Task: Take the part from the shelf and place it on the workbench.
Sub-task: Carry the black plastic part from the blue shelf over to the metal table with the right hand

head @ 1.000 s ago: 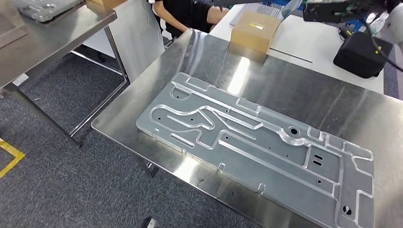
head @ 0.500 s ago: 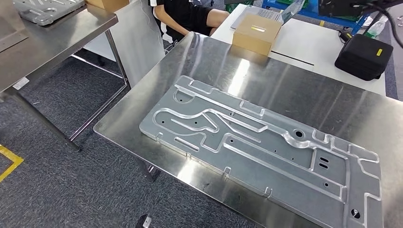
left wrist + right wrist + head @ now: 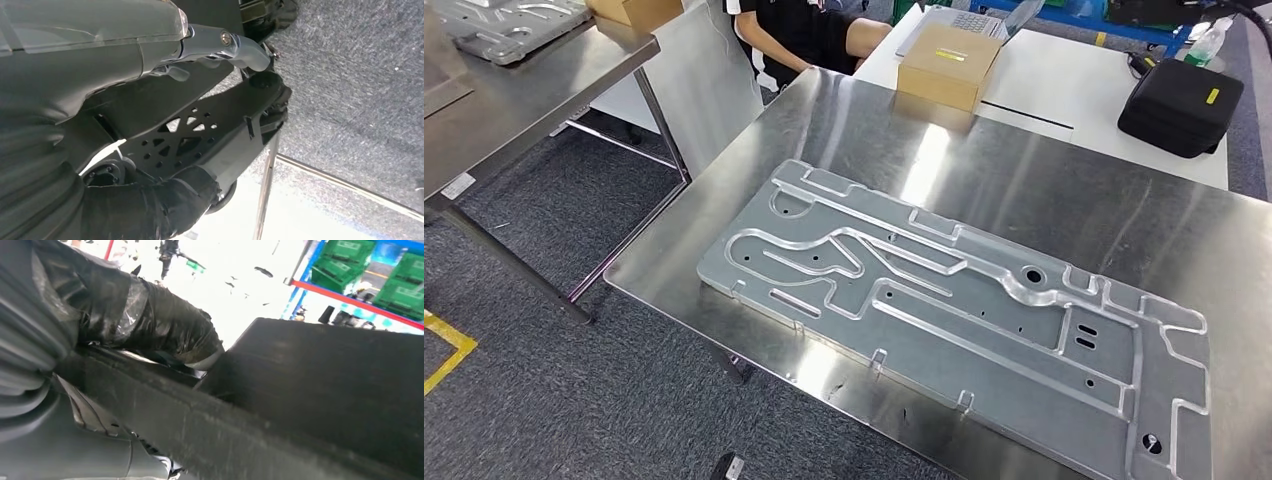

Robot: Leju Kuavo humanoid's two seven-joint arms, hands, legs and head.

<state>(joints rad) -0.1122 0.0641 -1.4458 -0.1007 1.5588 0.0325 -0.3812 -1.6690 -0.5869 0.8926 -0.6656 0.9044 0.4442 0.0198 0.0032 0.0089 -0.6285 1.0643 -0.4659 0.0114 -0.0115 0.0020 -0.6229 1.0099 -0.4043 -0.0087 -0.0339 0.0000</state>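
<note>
The part, a large flat machined aluminium plate (image 3: 944, 310) with raised ribs and holes, lies flat on the steel workbench (image 3: 1024, 190), running from its left front edge to the right. In the left wrist view my left hand (image 3: 100, 60) hangs over grey carpet; its fingers (image 3: 235, 45) and taped thumb (image 3: 170, 205) are apart and hold nothing. In the right wrist view my right hand (image 3: 100, 315) shows a taped thumb; a dark blurred surface hides the fingers.
A cardboard box (image 3: 949, 65) stands at the workbench's far edge. Behind it is a white table (image 3: 1074, 85) with a black case (image 3: 1179, 95). A person (image 3: 809, 30) sits at the back. A second steel table (image 3: 514, 95) at left carries another plate (image 3: 504, 20).
The whole head picture has shifted a little, so the camera has moved. The plate stays in the same place on the workbench.
</note>
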